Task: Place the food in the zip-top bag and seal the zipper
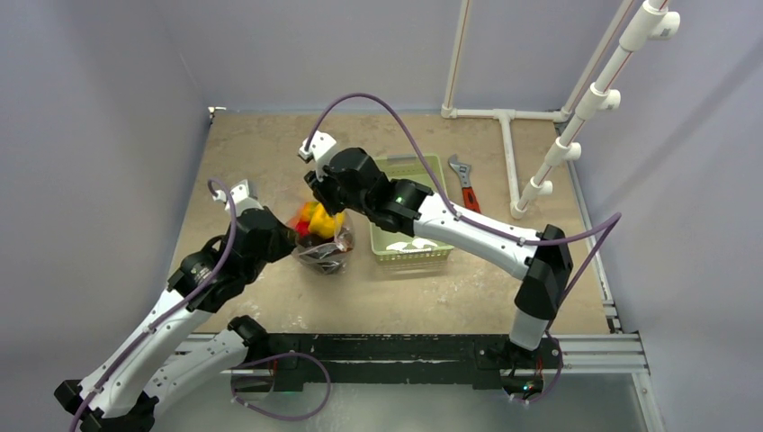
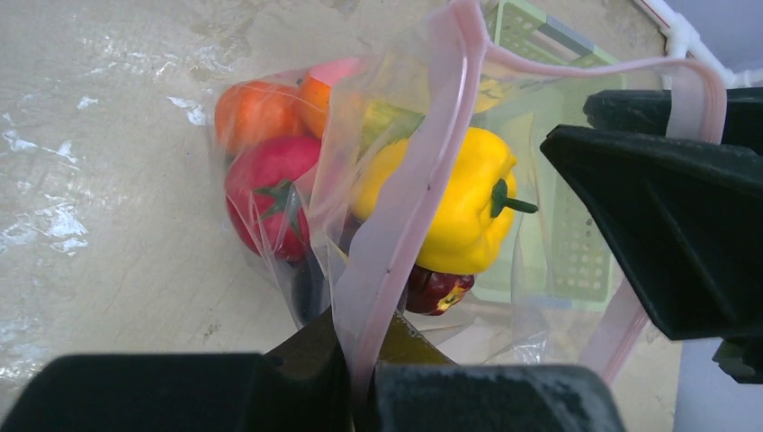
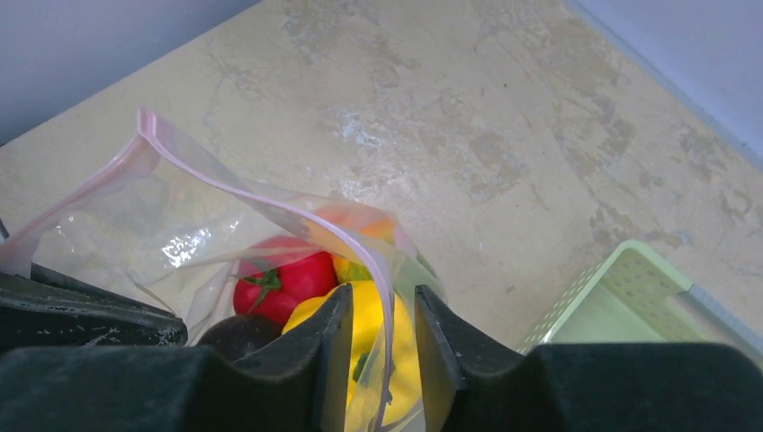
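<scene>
The clear zip-top bag stands between both arms, its mouth held up. Inside lies the food: a yellow pepper, a red tomato, an orange and a dark plum. My left gripper is shut on the pale pink zipper at one end of the mouth. My right gripper straddles the zipper near the other end. Its jaws stand apart with the strip loose between them, above the pepper and tomato.
A light green slotted basket sits just right of the bag, under the right forearm. A red-handled wrench lies beyond it. A white pipe frame stands at the back right. Grey walls close in on the table.
</scene>
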Available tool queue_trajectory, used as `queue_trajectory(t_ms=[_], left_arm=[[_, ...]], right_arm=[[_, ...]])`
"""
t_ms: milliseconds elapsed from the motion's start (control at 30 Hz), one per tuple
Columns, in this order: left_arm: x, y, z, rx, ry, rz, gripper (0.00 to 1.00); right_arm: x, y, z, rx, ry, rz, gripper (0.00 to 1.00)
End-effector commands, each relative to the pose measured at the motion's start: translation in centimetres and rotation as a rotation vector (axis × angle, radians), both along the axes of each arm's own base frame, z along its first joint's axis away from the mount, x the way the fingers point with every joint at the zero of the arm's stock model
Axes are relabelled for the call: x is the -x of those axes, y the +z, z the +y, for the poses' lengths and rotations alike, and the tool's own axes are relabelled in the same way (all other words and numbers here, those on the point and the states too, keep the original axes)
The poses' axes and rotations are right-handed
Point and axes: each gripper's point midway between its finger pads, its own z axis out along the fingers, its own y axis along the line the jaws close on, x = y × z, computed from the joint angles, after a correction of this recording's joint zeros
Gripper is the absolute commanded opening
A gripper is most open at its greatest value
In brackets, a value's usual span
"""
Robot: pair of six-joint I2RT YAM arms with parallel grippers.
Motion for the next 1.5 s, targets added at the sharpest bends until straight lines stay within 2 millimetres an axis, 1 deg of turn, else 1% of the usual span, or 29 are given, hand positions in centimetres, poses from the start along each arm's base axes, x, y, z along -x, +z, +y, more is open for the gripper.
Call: queue_trajectory(t_ms=[0, 67, 167, 267, 367, 400, 433, 567, 600, 667, 700, 767, 867, 933, 1067, 1133, 1267, 1333, 1467], left_arm=[[-0.3, 0.2, 0.3, 0.062, 0.075, -0.009, 0.0], [-0.4, 0.0, 0.2, 0.064, 0.083, 0.001, 0.0], [-0.5, -0.2, 0.2, 0.065, 0.094, 0.011, 0.0], [-0.6, -0.2, 0.2, 0.065, 0.097, 0.014, 0.0], [-0.6, -0.1, 0.2, 0.065, 0.098, 0.01, 0.0], [-0.6, 0.0, 0.2, 0.064, 0.097, 0.008, 0.0], [-0.6, 0.1, 0.2, 0.064, 0.098, 0.004, 0.0], [-0.6, 0.5, 0.3, 0.067, 0.099, -0.005, 0.0], [-0.6, 0.6, 0.3, 0.069, 0.098, -0.007, 0.0], [-0.6, 0.6, 0.2, 0.071, 0.092, -0.009, 0.0], [-0.6, 0.5, 0.2, 0.07, 0.089, -0.008, 0.0], [-0.6, 0.5, 0.1, 0.07, 0.088, -0.007, 0.0], [-0.6, 0.4, 0.1, 0.069, 0.087, -0.005, 0.0], [-0.5, 0.4, 0.2, 0.07, 0.087, -0.006, 0.0], [-0.5, 0.4, 0.2, 0.073, 0.085, -0.006, 0.0], [-0.5, 0.4, 0.0, 0.08, 0.08, -0.007, 0.0], [-0.4, 0.1, -0.4, 0.092, 0.062, 0.003, 0.0], [-0.3, 0.2, -0.5, 0.097, 0.06, 0.005, 0.0], [-0.2, 0.2, -0.4, 0.1, 0.06, 0.003, 0.0]], right_arm=[[-0.2, 5.2, -0.7, -0.113, -0.015, -0.106, 0.41], [0.5, 7.1, -1.4, -0.167, -0.01, -0.117, 0.47], [1.9, 8.9, -2.5, -0.24, -0.005, -0.107, 0.52], [3.8, 10.6, -4.3, -0.325, 0.011, -0.111, 0.6], [5.7, 12.3, -6.5, -0.426, 0.03, -0.134, 0.68], [6.6, 12.2, -7.1, -0.442, 0.058, -0.141, 0.7], [7.5, 11.5, -7.6, -0.461, 0.093, -0.157, 0.7], [10.6, 11.7, -10.0, -0.558, 0.188, -0.228, 0.7], [11.2, 11.6, -10.6, -0.578, 0.202, -0.245, 0.71], [12.2, 12.0, -12.0, -0.638, 0.218, -0.29, 0.71], [12.6, 11.8, -12.4, -0.66, 0.222, -0.306, 0.71], [13.8, 11.5, -13.1, -0.702, 0.262, -0.348, 0.71], [14.5, 11.3, -14.0, -0.751, 0.268, -0.413, 0.7], [14.5, 10.5, -14.0, -0.755, 0.262, -0.426, 0.7], [14.1, 8.6, -12.5, -0.729, 0.26, -0.422, 0.69], [13.8, 7.7, -12.1, -0.709, 0.239, -0.455, 0.69], [14.1, 7.1, -11.7, -0.719, 0.204, -0.522, 0.69], [14.0, 6.2, -11.2, -0.702, 0.188, -0.536, 0.69], [13.6, 5.2, -10.7, -0.701, 0.147, -0.567, 0.69]])
